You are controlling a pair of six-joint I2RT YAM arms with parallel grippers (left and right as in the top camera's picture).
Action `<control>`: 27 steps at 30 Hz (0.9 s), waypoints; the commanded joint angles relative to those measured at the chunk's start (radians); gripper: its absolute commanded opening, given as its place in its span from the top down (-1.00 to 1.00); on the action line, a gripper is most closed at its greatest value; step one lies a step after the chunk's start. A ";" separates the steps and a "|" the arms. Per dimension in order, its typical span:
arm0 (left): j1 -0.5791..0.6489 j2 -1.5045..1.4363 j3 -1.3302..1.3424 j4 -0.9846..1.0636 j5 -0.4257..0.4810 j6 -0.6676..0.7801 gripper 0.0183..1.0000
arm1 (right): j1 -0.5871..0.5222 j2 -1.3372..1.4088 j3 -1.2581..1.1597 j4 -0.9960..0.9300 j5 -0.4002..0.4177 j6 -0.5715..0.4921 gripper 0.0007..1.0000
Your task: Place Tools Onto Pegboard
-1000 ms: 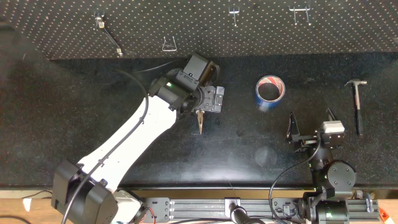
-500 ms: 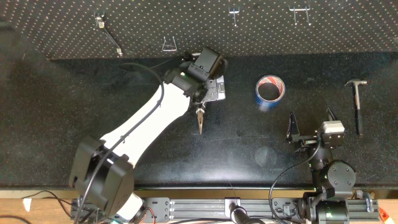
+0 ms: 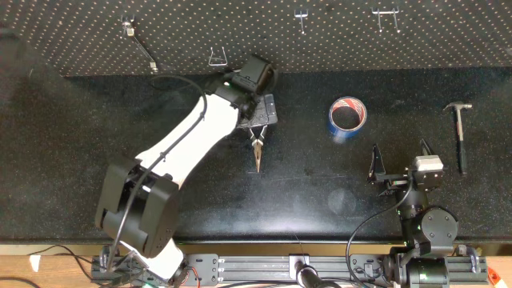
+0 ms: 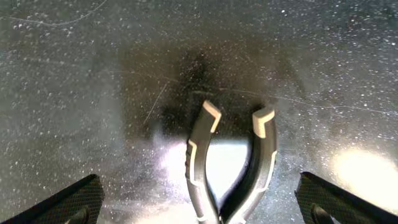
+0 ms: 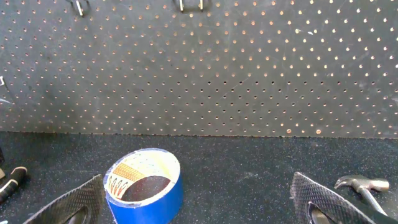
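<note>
L gripper (image 4: 200, 204) over the pliers (image 3: 258, 152), fingers spread wide, handles btwn them, apart from both. Pliers lie on table (image 3: 72, 144), midway left to right, near pegboard (image 3: 336, 40). R gripper (image 3: 398, 164) also spread, near right. Count: 1 pliers, 1 tape roll (image 3: 348, 118), 1 hammer (image 3: 459, 136).

**Overhead light, hard glare on a dark table**

In the top view, light falls from above onto the black speckled table (image 3: 96, 160). It stays dim apart from faint pale sheen at lower centre. The dark perforated pegboard (image 3: 360, 40) across the top is evenly, moderately lit. In the left wrist view, two white glare patches burn on the table. One lies at lower centre between the handles of the grey, cream-tipped pliers (image 4: 200, 155), the other at lower right. A soft-edged shadow darkens the upper centre. The right wrist view is evenly lit, and the pegboard's holes catch small glints.
</note>
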 commanded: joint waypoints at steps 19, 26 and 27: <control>-0.071 0.104 0.019 0.007 0.023 -0.002 -0.99 | -0.005 -0.007 -0.004 -0.003 -0.002 0.011 -0.95; -0.039 0.105 0.019 0.019 0.023 0.000 -1.00 | -0.005 -0.007 -0.004 -0.003 -0.002 0.011 -0.95; -0.029 0.105 0.019 0.019 0.034 0.010 -1.00 | -0.005 -0.007 -0.004 -0.003 -0.002 0.011 -0.95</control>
